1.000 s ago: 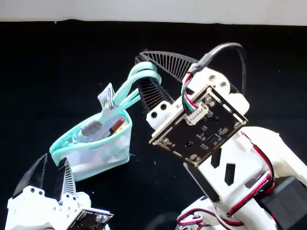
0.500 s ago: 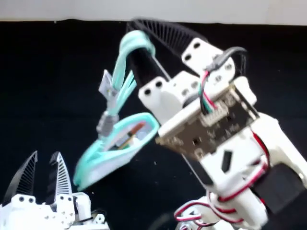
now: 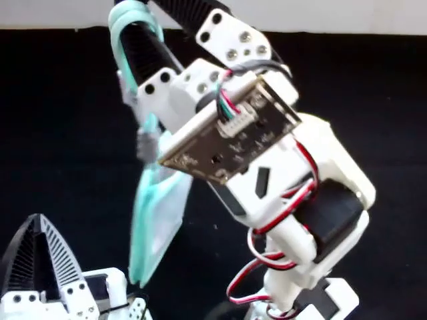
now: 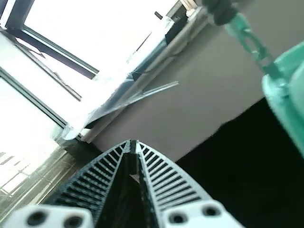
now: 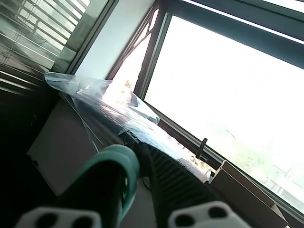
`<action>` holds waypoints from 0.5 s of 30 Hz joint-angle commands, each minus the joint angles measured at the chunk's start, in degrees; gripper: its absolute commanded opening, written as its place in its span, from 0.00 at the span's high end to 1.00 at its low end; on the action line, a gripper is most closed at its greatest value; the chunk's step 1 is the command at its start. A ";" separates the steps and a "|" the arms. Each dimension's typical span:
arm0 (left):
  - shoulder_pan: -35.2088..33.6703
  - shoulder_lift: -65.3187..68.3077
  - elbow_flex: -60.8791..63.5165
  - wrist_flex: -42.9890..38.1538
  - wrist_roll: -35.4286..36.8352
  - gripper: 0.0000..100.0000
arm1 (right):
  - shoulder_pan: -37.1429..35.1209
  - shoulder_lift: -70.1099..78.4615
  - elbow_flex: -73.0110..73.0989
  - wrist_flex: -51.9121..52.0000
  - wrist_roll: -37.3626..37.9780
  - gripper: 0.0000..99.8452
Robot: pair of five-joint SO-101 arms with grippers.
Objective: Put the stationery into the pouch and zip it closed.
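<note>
At the lower left we see the left gripper (image 3: 37,257), its fingers pressed together and holding nothing. Beside it the pouch (image 3: 157,220) hangs in the air by its strap (image 3: 123,33), on which the right gripper (image 3: 148,15) is closed. If the pouch swings or the strap slips, stationery may fall out.

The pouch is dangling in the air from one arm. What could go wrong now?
The pouch hangs by its strap from the right tool, so it might slip off. It hangs tilted; if it is not zipped shut, its contents could spill. Swinging, it could bump the left tool below.
</note>
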 commanded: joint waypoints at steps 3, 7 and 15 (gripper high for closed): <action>5.05 -0.31 6.11 4.04 0.35 0.99 | -0.66 -1.01 0.04 -1.54 0.44 0.99; 5.05 -0.22 3.38 3.78 0.35 0.99 | -0.66 -1.01 0.48 -0.75 0.44 0.99; 4.70 -0.22 2.15 8.62 9.67 0.77 | -0.40 -0.92 0.57 0.57 0.44 0.99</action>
